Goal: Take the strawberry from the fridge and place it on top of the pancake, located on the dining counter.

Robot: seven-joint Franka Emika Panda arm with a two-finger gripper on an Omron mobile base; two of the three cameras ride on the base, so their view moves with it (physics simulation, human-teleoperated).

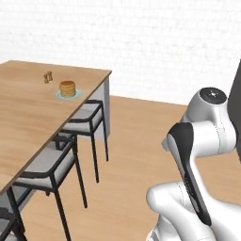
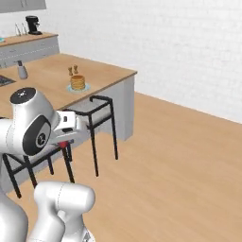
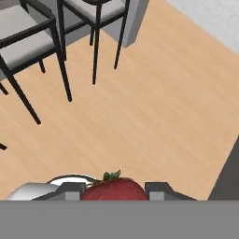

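One pancake (image 1: 67,88) stack on plate (image 1: 60,95), dining counter (image 1: 28,113) | claw (image 3: 114,192) grips strawberry (image 3: 115,189)

A white brick wall (image 1: 155,42) runs along the far side above a light wooden plank floor (image 2: 179,160). Black-framed stools (image 1: 87,120) with grey seats line the left. Far left stands a grey cabinet counter (image 2: 28,47) carrying what may be a coffee machine (image 2: 32,24).

No readable text, label, brand, number or sign appears on anything.
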